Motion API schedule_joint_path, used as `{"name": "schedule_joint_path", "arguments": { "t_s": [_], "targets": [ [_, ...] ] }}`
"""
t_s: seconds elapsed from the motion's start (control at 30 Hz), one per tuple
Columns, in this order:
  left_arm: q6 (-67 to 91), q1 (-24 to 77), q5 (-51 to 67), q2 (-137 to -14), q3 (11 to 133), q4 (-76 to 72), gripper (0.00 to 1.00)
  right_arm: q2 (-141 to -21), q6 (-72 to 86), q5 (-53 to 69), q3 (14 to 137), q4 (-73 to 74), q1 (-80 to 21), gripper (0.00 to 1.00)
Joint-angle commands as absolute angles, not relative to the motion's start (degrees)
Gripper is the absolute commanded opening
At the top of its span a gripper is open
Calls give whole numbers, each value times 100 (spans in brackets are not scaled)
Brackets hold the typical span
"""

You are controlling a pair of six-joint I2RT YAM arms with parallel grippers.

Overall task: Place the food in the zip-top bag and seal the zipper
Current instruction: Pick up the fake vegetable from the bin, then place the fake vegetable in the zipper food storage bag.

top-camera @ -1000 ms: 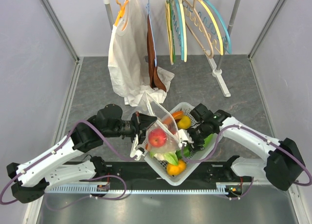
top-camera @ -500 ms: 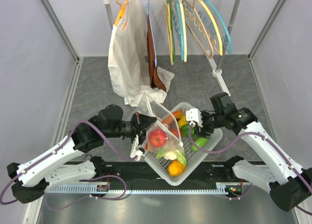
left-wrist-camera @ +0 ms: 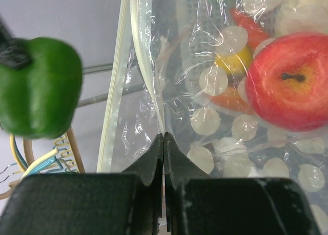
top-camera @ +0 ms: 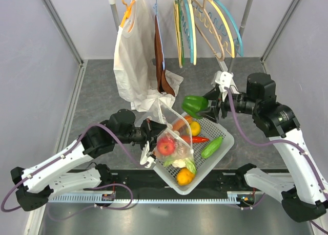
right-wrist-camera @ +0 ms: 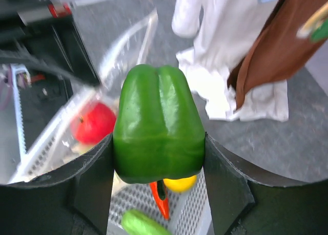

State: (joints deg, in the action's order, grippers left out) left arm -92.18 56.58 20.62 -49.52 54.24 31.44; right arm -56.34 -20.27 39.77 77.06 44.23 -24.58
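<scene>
My right gripper [top-camera: 202, 105] is shut on a green pepper [top-camera: 195, 104] and holds it high above the far corner of the white basket [top-camera: 224, 141]; the pepper fills the right wrist view [right-wrist-camera: 159, 125]. My left gripper [top-camera: 148, 140] is shut on the edge of the dotted clear zip-top bag [top-camera: 171, 137], holding it upright with its mouth up. The bag's edge is pinched between my jaws in the left wrist view [left-wrist-camera: 154, 91]. A red apple [top-camera: 165, 145] sits inside the bag; the cauliflower lies outside it in the basket. A red chili [top-camera: 197, 139], a cucumber [top-camera: 212, 147] and a yellow pepper [top-camera: 195, 128] lie in the basket.
A clothes rack [top-camera: 233, 66] with a white garment [top-camera: 134, 56], a brown cloth [top-camera: 161, 61] and coloured hangers [top-camera: 205, 25] stands at the back. An orange piece [top-camera: 183, 177] lies at the basket's near corner. Grey walls close both sides.
My right gripper has lifted the green pepper out of the basket and carried it up and toward the back. The left gripper keeps holding the bag, almost in place.
</scene>
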Motion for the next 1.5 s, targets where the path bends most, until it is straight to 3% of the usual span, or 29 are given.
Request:
{"name": "schedule_joint_path", "arguments": {
  "t_s": [0.0,0.3,0.73,1.0,1.1,1.13,1.2,1.23,1.27,1.47],
  "targets": [
    [-9457,5625,2180,-5071,5581,3173,2,-5906,-1056,4787,8305,3920,-2435,43],
    [-9413,5625,2153,-5273,5924,3050,2,-6249,-518,6126,8227,3726,-2557,42],
    [-9448,5625,2206,-4940,5968,2953,2,-7031,-1142,4563,8332,4675,-2962,44],
    [-9527,5625,2329,-5001,6047,2698,2,-7172,-1661,3621,8604,5142,-3849,44],
    [-9536,5625,2382,-5053,6056,2663,2,-7268,-1609,3630,8832,5150,-3990,55],
    [-9554,5625,2391,-5054,6056,2637,2,-7338,-1547,3639,8903,5150,-3999,66],
    [-9562,5625,2426,-5054,6029,2619,2,-7374,-1529,3700,9043,5142,-4016,80],
    [-9554,5625,2434,-5071,6029,2610,2,-7365,-1521,3709,9070,5115,-4017,94],
    [-9554,5625,2417,-5063,6029,2602,2,-7357,-1512,3692,9079,5072,-4017,98],
    [-9466,5616,2312,-5036,5985,2601,2,-7137,-1415,3473,9053,4809,-4008,98]
  ]
}}
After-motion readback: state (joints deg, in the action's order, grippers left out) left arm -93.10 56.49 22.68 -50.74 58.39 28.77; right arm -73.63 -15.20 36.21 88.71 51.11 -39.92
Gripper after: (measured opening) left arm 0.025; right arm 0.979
